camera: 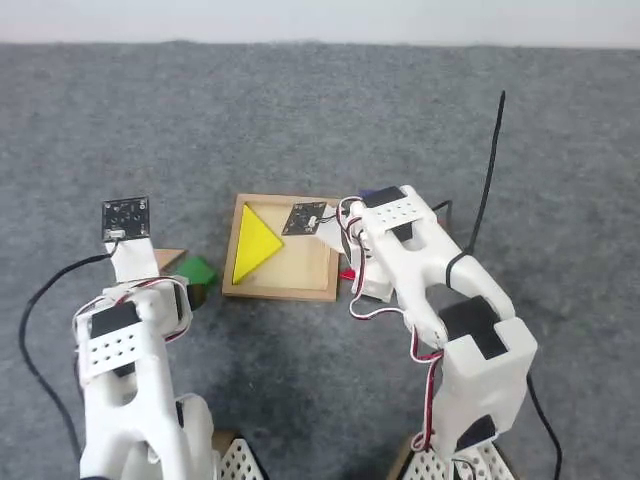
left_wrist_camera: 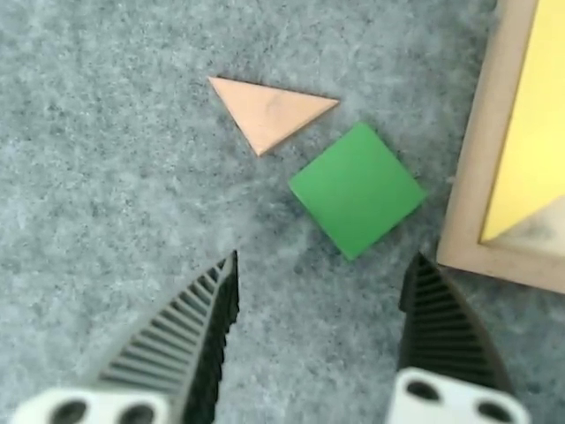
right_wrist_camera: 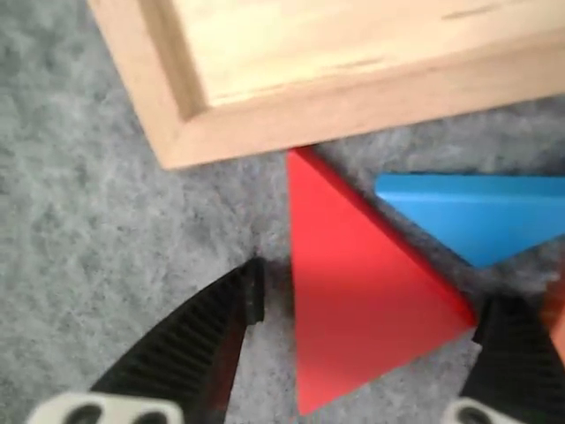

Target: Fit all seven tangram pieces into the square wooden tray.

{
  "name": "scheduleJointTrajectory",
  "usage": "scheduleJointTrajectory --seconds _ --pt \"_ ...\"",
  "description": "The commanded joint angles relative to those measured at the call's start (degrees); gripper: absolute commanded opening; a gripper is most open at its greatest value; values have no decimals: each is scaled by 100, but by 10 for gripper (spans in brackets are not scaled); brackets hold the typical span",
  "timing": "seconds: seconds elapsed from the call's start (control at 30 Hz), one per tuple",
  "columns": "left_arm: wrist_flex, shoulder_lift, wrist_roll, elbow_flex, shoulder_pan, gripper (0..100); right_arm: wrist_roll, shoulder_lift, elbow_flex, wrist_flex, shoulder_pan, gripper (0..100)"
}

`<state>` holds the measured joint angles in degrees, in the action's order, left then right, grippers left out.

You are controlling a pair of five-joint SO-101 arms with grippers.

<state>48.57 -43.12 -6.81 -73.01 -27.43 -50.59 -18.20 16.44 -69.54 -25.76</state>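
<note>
Both sets of fingers released, one piece in the tray.

My left fingers point(left_wrist_camera: 199, 327) are spread wide over the grey table point(camera: 300, 120), gripping nothing; beyond their tips lies the green square point(left_wrist_camera: 357, 188), between the tan triangle point(left_wrist_camera: 269, 110) and the wooden tray point(left_wrist_camera: 477, 177). My right fingers point(right_wrist_camera: 199, 340) are spread either side of the red triangle point(right_wrist_camera: 353, 309), not clamped on it. Its tip meets the tray's outer edge, and the blue triangle point(right_wrist_camera: 477, 212) lies just beside it. The yellow triangle point(camera: 254, 242) lies inside the tray.
</note>
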Motion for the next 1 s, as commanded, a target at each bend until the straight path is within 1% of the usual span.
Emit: scheduleJointTrajectory --seconds 0.0,0.33,0.5,0.57,0.97 --pt "-132 -158 -70 66 -44 287 -62 13 -185 -180 136 379" --pt "-132 -158 -70 66 -44 287 -97 4 -176 -180 136 367" --pt "-132 -158 -70 66 -44 287 -105 4 -176 -163 136 235" --pt "-132 -158 -70 66 -44 287 -105 4 -176 -163 136 199" --pt "-132 -158 -70 66 -44 287 -97 4 -167 -154 136 188"
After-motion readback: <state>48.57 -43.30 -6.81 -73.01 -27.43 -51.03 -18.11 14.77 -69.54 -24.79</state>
